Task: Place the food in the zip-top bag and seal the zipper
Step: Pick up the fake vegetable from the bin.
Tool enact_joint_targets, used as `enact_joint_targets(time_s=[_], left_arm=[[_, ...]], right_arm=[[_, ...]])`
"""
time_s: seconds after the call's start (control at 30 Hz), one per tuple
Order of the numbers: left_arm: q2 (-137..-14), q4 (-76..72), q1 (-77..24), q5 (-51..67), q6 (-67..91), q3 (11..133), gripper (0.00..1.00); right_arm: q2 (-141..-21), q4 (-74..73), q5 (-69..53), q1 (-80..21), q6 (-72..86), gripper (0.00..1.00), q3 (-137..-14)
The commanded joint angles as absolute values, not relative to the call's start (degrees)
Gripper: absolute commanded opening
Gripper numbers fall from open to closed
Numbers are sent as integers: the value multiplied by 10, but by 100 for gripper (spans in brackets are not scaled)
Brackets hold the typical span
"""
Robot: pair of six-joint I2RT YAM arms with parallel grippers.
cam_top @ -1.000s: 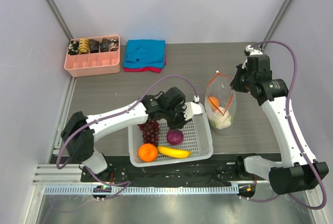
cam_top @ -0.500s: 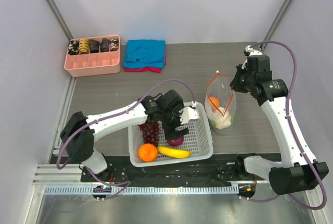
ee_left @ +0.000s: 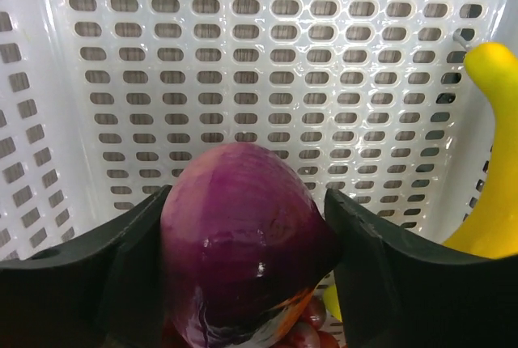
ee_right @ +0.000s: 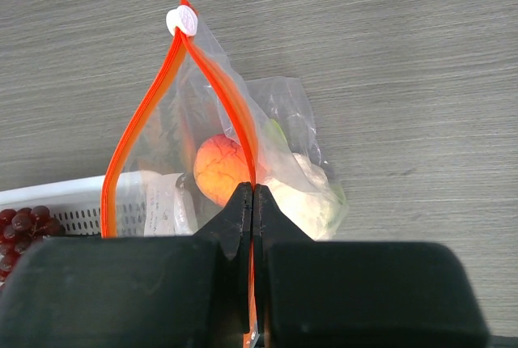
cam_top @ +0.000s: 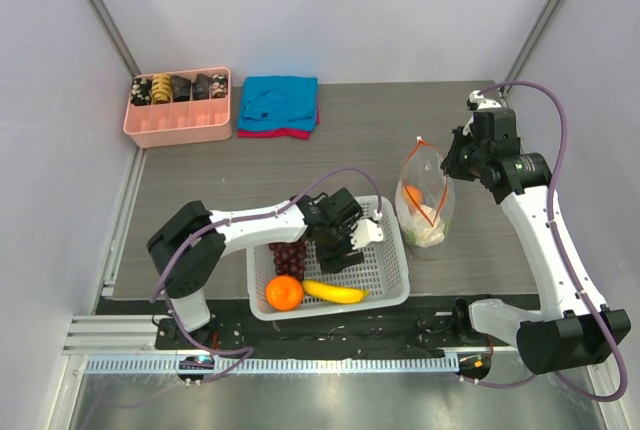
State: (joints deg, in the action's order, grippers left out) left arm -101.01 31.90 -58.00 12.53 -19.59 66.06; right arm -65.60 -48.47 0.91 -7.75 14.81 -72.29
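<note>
Purple onion (ee_left: 247, 243) is clamped between the left gripper's (cam_top: 340, 250) half-closed fingers inside the white basket (cam_top: 392, 272), its underside cut off. Beside the basket, the zip-top bag (cam_top: 425, 205) stands mouth-up; the right gripper (ee_right: 253, 202) pinches its zipper (ee_right: 212, 81), which runs lengthwise away from that wrist

A robotics lab cell — bare grey walls (cam_top: 330, 10), metal struts (cam_top: 100, 10), a slotted rail (cam_top: 300, 363).
</note>
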Motion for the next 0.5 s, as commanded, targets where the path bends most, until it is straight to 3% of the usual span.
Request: enact_joint_targets(time_s=[0.0,0.13,0.47], left_arm=[[-983,312,-580,126,-200,677,57],[-930,335,-574,151,-191,735,46],[-941,151,-562,154,54,953,49]], right_arm=[[-645,-475,7,-75,140,1,-726],[-642,-477,7,-76,140,1,-724],[-630,-483,-3,-75,150,1,-725]])
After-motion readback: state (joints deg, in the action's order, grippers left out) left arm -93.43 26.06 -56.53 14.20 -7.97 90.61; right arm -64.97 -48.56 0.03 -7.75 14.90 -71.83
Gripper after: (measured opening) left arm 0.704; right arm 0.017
